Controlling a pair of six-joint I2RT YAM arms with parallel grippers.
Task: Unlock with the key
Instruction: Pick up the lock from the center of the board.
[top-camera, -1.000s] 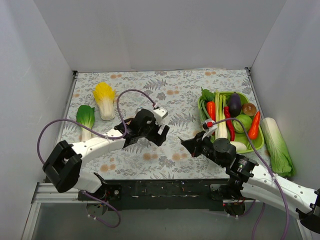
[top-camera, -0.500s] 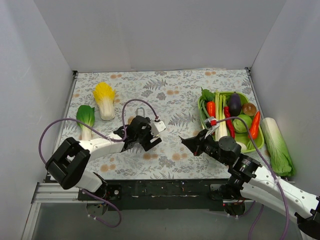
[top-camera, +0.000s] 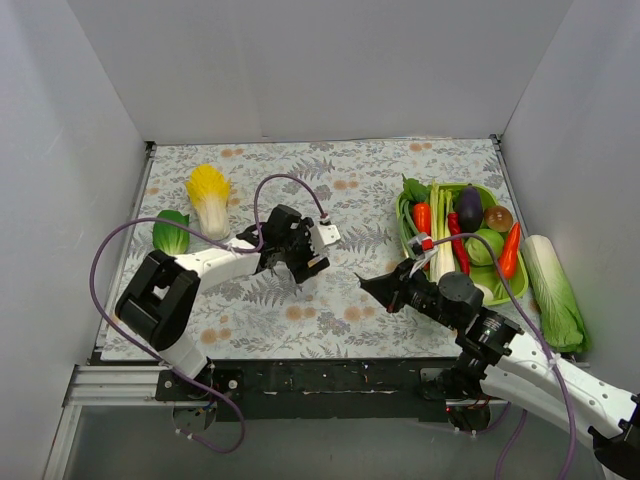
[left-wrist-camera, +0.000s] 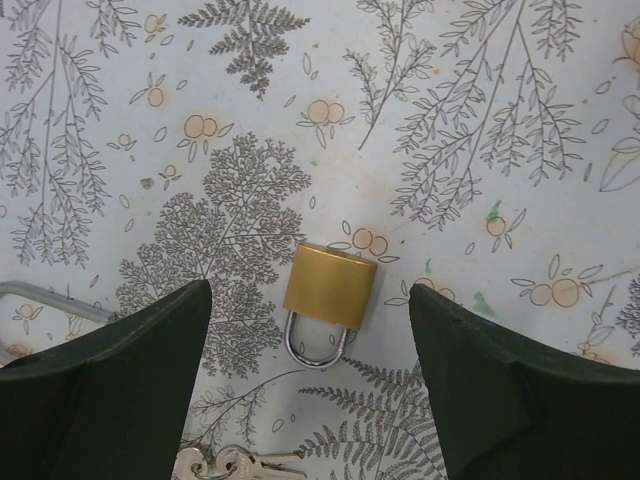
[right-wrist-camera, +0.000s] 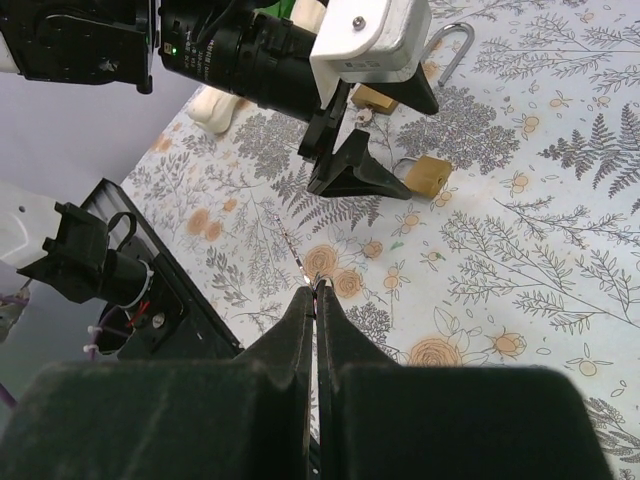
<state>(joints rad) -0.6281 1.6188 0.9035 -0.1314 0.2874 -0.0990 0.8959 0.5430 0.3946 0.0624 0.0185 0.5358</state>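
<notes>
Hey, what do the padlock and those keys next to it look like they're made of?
Padlock: the body looks like brass, a satin gold face with a soft sheen. Its shackle looks like polished steel, silvery with bright glints. Keys: pale silvery metal, perhaps nickel-plated; they are only partly in view.

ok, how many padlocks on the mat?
2. A small brass padlock lies between the left gripper's open fingers; a long-shackle padlock sits just beside that gripper, partly hidden.
</notes>
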